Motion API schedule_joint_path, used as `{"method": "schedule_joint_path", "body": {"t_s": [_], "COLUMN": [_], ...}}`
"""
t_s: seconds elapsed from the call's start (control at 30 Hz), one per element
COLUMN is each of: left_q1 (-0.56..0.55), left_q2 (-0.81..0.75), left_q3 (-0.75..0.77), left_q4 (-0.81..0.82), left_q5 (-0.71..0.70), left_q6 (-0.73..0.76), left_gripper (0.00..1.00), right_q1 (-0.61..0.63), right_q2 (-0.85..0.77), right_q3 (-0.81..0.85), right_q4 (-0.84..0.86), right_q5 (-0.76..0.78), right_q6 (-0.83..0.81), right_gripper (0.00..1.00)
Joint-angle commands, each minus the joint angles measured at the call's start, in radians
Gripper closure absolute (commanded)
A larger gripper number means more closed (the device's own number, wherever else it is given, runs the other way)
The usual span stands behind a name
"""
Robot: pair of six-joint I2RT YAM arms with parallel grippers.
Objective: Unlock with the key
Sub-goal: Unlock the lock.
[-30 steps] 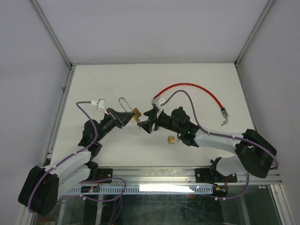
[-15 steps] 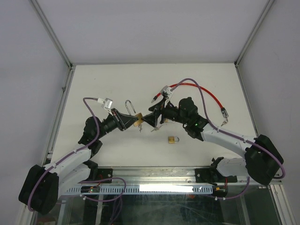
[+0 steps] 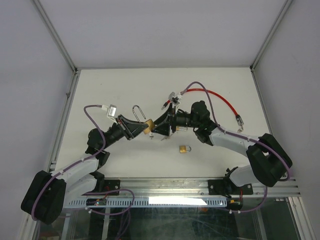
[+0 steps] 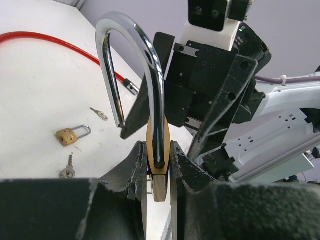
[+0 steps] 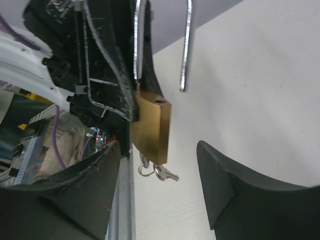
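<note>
clamping open padlock (image 5: 150,127) in left gripper (image 4: 159,167)

The white bench (image 3: 125,85) carries a red cable (image 3: 220,97) curving across its far right, a small brass padlock (image 3: 185,149) nearer the front, a small key (image 4: 99,114) between them, and a second key (image 4: 67,169) just beside the padlock.

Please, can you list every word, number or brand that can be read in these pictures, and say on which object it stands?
None can be read.
The brass padlock held in the left claw shows no marking on the sides in view.
The small padlock lying apart is too small to tell.
</note>
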Motion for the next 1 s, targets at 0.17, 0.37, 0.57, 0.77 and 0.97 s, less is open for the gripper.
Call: {"method": "schedule_joint_path", "body": {"t_s": [0.17, 0.37, 0.57, 0.77, 0.97], "left_q1": [-0.003, -0.003, -0.004, -0.005, -0.004], "left_q2": [0.06, 0.084, 0.105, 0.129, 0.06], "left_q3": [-0.002, 0.004, 0.006, 0.006, 0.005], "left_q4": [0.335, 0.357, 0.372, 0.395, 0.27], "left_q5": [0.025, 0.04, 0.043, 0.051, 0.0], "left_q6": [-0.115, -0.124, -0.127, -0.135, -0.097], "left_gripper": [1.0, 1.0, 1.0, 1.0, 0.66], "right_q1": [-0.001, 0.0, 0.0, 0.001, -0.008], "right_q2": [0.035, 0.087, 0.131, 0.157, 0.136], "right_q3": [0.019, 0.034, 0.051, 0.059, 0.037], "right_q4": [0.202, 0.311, 0.414, 0.481, 0.47], "right_q5": [-0.171, -0.198, -0.224, -0.236, -0.21], "right_q6": [0.084, 0.152, 0.222, 0.27, 0.262], "right_gripper": [0.45, 0.55, 0.58, 0.74, 1.0]}}
